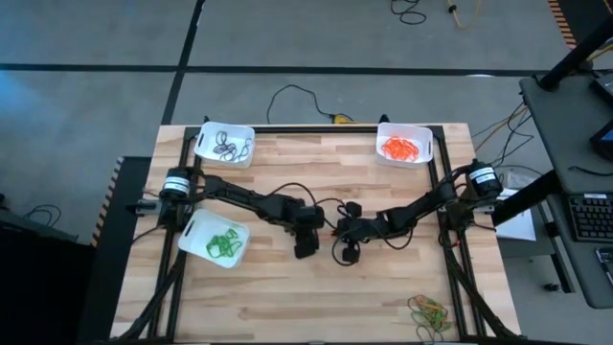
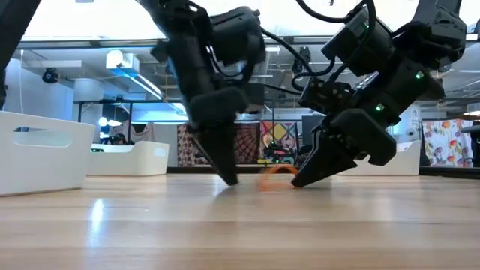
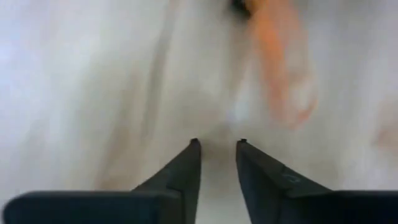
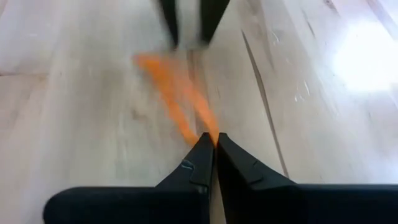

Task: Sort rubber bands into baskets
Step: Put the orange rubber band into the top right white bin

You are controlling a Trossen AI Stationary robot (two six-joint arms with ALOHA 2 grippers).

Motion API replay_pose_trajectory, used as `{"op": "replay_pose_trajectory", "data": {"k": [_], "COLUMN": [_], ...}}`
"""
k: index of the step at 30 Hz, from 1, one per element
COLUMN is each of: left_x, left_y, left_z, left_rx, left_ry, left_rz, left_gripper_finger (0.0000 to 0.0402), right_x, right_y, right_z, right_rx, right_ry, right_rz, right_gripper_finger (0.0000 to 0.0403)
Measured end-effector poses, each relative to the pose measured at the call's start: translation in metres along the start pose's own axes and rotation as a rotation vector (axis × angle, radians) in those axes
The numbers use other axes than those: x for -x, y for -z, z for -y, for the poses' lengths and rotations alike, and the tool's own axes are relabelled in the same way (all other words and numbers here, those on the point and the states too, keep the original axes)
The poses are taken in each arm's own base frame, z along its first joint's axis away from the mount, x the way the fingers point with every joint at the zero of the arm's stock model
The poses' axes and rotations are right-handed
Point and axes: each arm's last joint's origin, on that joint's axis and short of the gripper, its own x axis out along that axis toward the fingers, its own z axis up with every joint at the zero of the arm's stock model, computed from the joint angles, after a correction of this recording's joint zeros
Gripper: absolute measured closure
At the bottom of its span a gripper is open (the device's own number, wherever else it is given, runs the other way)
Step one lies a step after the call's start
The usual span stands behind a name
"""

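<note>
An orange rubber band (image 4: 177, 99) lies stretched out long on the wooden table's middle, between my two grippers. My right gripper (image 4: 213, 138) is shut on one end of it; in the low view (image 2: 300, 180) it slants down from the table's right. My left gripper (image 3: 217, 144) points steeply down just beyond the band's other end, open by a narrow gap with nothing between its fingers (image 2: 229, 178). Three white baskets stand on the table: one with dark bands (image 1: 225, 144) far left, one with orange bands (image 1: 403, 146) far right, one with green bands (image 1: 215, 238) at the left. My right gripper pinches the orange band's near end (image 4: 206, 134) between its two fingertips. The fingers slant down from the table's right and lie along the band. The band's remaining length runs low over the wood (image 2: 276, 172) toward my left gripper.
A loose pile of mixed rubber bands (image 1: 429, 311) lies near the table's front right corner. Black cables (image 1: 287, 96) run over the table's far edge. Bare wood lies in front of both grippers.
</note>
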Motion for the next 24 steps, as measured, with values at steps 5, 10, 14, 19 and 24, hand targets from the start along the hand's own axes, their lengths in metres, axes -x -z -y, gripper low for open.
{"op": "replay_pose_trajectory", "data": {"k": [5, 10, 14, 19, 24], "left_x": [0.047, 0.109, 0.154, 0.174, 0.165], "left_y": [-0.002, 0.012, 0.043, 0.094, 0.129], "left_z": [-0.004, -0.010, -0.019, -0.026, -0.020], "left_rx": [-0.055, -0.046, 0.067, 0.269, 0.384], "left_ry": [-0.108, -0.140, -0.126, -0.027, 0.073], "left_rz": [0.056, 0.153, 0.120, -0.067, -0.212], "left_gripper_finger": [0.0267, 0.0228, 0.0213, 0.0216, 0.0230], "right_x": [0.014, 0.049, 0.085, 0.129, 0.163], "right_y": [-0.001, -0.014, -0.037, -0.068, -0.085], "right_z": [0.006, 0.026, 0.058, 0.114, 0.173], "right_rx": [-0.030, -0.026, -0.037, -0.190, -0.430], "right_ry": [0.017, 0.059, 0.172, 0.374, 0.514], "right_rz": [-0.078, -0.146, -0.171, -0.097, -0.046], "right_gripper_finger": [0.0393, 0.0393, 0.0394, 0.0394, 0.0394]}}
